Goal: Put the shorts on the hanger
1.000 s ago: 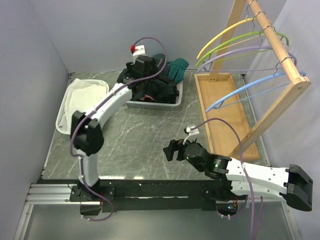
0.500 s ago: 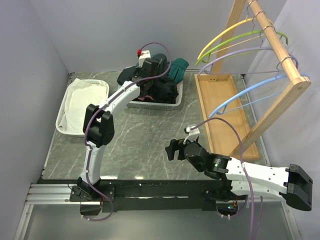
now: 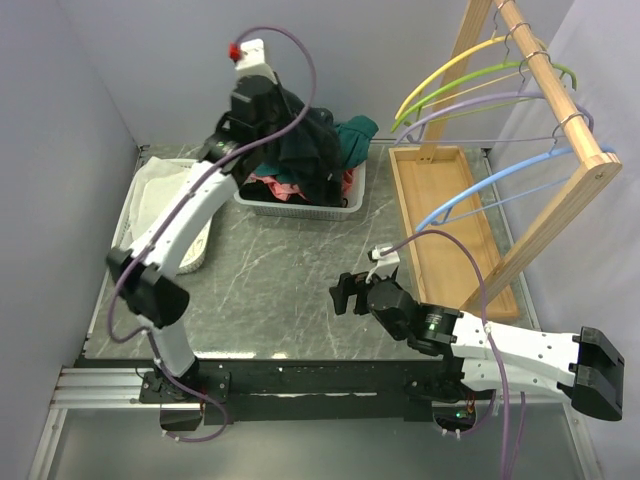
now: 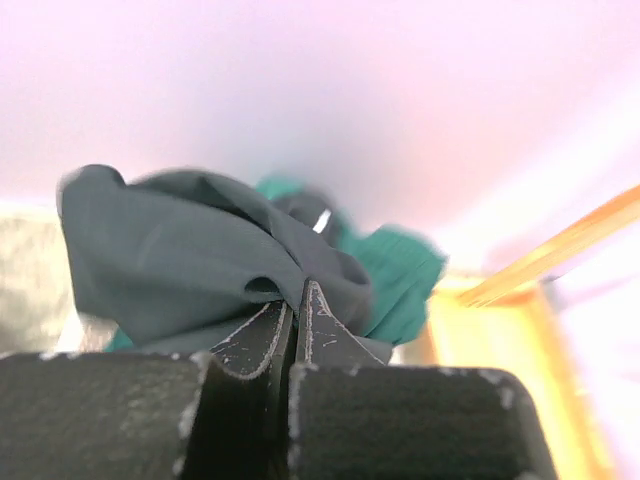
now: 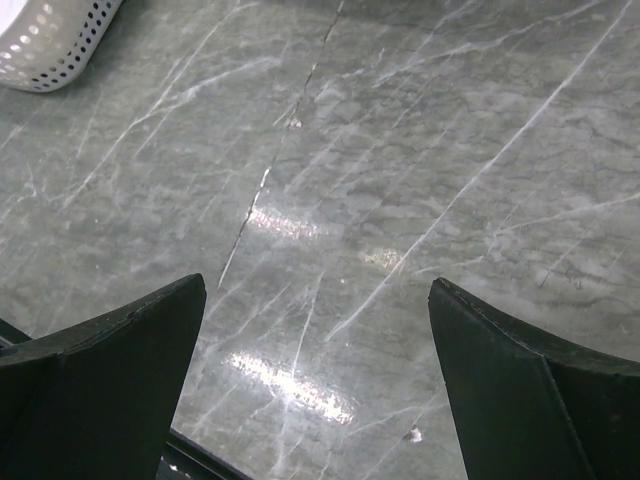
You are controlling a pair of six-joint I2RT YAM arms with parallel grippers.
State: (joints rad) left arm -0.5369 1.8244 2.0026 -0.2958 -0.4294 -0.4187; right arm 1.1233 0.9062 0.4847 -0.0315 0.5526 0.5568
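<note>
The dark shorts [image 3: 308, 152] hang in a bunch from my left gripper [image 3: 283, 118], which is raised above the grey basket [image 3: 300, 207] at the back of the table. In the left wrist view the jaws of the left gripper [image 4: 297, 290] are pressed together on a fold of the shorts [image 4: 170, 255]. The light-blue hanger [image 3: 500, 180] hangs from the wooden rack [image 3: 560, 100] on the right, nearest to me. My right gripper [image 3: 345, 293] hovers low over the marble table, jaws wide apart; the right gripper [image 5: 315, 295] has only bare table between its fingers [image 5: 110, 350].
A teal garment [image 3: 357, 133] and a pink one [image 3: 268, 184] remain in the grey basket. A white perforated basket [image 3: 150, 190] lies at the left, its corner [image 5: 55, 40] in the right wrist view. A wooden tray [image 3: 445, 215] sits under the rack, which also carries lavender, green and yellow hangers.
My left gripper has shut on the shorts in the basket and lifted up and back, pulling them clear of the pile. The right arm has barely moved.
</note>
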